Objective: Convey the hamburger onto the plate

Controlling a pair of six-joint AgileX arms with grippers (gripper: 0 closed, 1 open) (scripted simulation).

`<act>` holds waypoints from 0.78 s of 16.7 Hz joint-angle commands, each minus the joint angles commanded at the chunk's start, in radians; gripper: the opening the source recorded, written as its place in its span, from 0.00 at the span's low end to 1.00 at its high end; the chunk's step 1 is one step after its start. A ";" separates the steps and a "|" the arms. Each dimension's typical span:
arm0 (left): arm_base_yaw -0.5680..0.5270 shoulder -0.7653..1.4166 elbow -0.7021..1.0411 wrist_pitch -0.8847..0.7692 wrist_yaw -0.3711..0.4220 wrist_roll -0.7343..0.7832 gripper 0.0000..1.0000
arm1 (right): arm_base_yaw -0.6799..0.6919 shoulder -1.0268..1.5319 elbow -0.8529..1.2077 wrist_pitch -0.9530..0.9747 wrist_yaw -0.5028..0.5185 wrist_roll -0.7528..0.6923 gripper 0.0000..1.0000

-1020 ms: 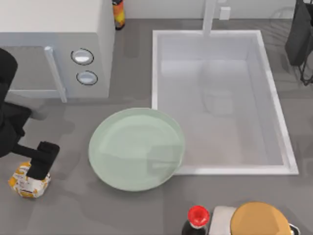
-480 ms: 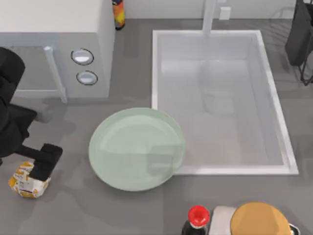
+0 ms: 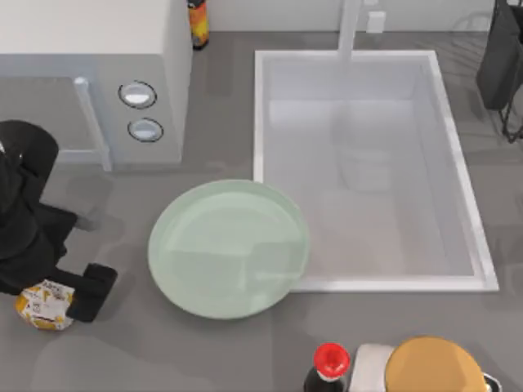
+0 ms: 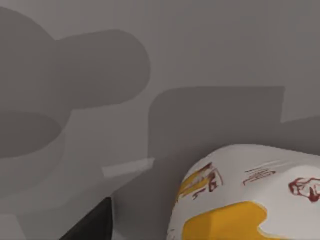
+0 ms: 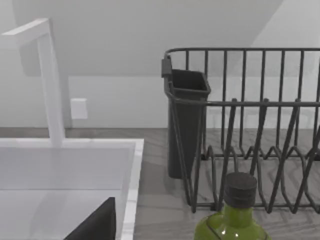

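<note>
Grey surface (image 3: 204, 351) spreads around a sunken white sink (image 3: 368, 163) on the right and a white microwave (image 3: 90, 73) at the upper left, and that is where we work. Our left end effector (image 3: 69, 294) is down at the left edge of the surface, right at the hamburger (image 3: 45, 304); one dark finger (image 3: 94, 290) lies just beside the wrapper on the side facing the plate (image 3: 229, 247), and we cannot tell how far open the fingers are or whether they press the paper. In the left wrist view the hamburger (image 4: 245, 195) sits close under the camera, its white wrapper printed with yellow and dark red marks, resting on the surface. The plate lies well apart from the hamburger, toward the middle, its far rim touching the sink's corner. Our right arm (image 3: 502, 57) is parked at the upper right, near a dark wire dish rack (image 5: 250, 130) and a green bottle (image 5: 232, 220).
</note>
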 joint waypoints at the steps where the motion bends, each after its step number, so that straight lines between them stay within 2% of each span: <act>1: 0.000 0.010 -0.009 0.015 0.000 0.000 1.00 | 0.000 0.000 0.000 0.000 0.000 0.000 1.00; 5: 0.000 0.014 -0.011 0.019 0.000 0.000 1.00 | 0.000 0.000 0.000 0.000 0.000 0.000 1.00; 13: 0.000 0.014 -0.011 0.019 0.000 0.000 0.40 | 0.000 0.000 0.000 0.000 0.000 0.000 1.00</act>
